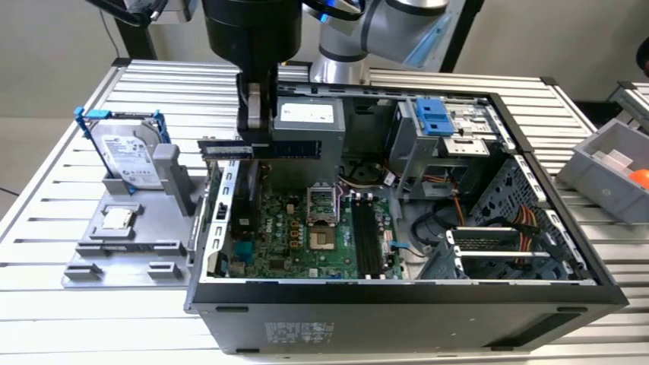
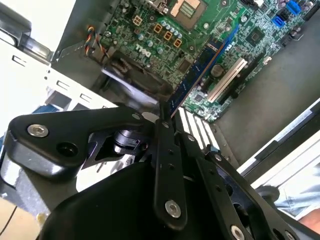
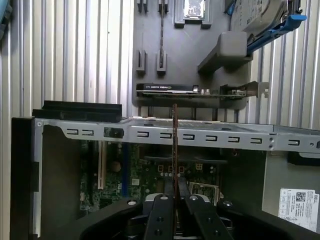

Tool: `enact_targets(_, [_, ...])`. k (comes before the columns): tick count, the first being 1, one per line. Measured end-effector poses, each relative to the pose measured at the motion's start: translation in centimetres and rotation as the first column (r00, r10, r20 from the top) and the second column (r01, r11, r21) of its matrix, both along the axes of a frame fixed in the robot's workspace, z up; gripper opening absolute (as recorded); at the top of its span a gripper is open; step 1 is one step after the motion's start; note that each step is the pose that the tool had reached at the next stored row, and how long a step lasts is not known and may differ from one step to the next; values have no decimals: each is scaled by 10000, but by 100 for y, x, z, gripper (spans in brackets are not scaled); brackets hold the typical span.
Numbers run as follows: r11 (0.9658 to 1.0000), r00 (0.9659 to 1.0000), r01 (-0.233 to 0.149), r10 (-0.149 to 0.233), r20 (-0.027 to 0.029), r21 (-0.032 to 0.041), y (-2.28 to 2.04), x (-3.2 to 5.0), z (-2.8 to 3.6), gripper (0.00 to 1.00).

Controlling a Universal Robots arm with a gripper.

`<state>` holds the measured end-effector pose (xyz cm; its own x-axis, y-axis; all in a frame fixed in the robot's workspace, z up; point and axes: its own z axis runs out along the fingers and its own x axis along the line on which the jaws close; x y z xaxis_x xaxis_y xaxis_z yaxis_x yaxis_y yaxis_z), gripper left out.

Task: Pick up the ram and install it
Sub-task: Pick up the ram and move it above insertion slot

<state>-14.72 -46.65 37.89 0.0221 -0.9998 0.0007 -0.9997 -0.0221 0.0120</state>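
Above the open computer case (image 1: 406,319), in the upper left of the exterior view, the gripper (image 1: 257,135) hangs with its jaws pinched narrowly on the ram (image 1: 294,148). The stick lies level, clear of the motherboard (image 1: 294,228) below it. In the second wrist view the ram (image 2: 197,72) juts out from the fingertips over the board. At the exterior view's left, a hard drive (image 1: 130,152) stands upright on a grey holder (image 1: 132,251).

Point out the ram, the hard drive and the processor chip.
ram (image 2: 197,72), second wrist view, mid-length of the board.
hard drive (image 1: 132,154), exterior view, silver face.
processor chip (image 1: 118,219), exterior view, centre of its lid.
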Motion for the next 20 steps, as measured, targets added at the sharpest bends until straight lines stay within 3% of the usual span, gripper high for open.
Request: enact_targets(20, [10000,10000,0,0,0,0,24,271,0,0])
